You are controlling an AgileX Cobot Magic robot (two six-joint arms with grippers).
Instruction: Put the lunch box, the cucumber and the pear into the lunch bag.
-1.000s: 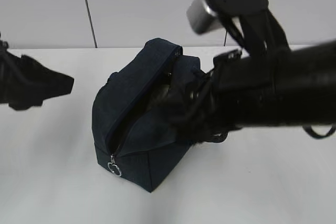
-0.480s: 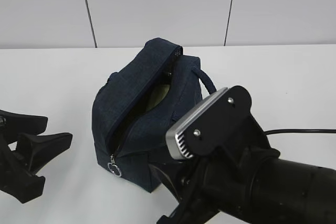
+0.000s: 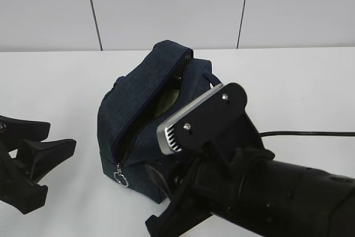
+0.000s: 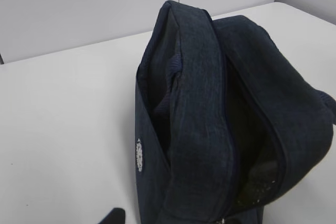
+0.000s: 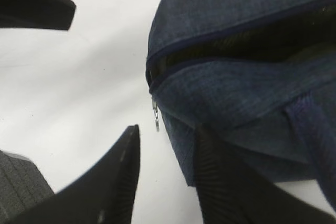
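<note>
The lunch bag (image 3: 150, 131) is stood on the white worktop (image 3: 299, 92) at the centre of the exterior frame, its zipper run open along the top so that the mouth gapes upward; this opening is what allows things to be dropped in from above. Something pale is glimpsed inside the mouth (image 3: 165, 104), possibly the lunch box lid, but it cannot be identified with certainty. No cucumber or pear is seen anywhere on the worktop, so they are judged to be either inside already or out of view.

The right claw (image 5: 165, 179) is held low at the bag's near end, in the lower middle of the right wrist frame, its jaws parted and empty, one finger (image 5: 220, 182) lying against or just beside the fabric below the metal zipper pull (image 5: 156, 117). The placement suggests the zipper end is being approached.

The left claw (image 3: 41, 156) is kept at the lower left of the exterior frame, about half open, holding nothing, well apart from the bag.
</note>
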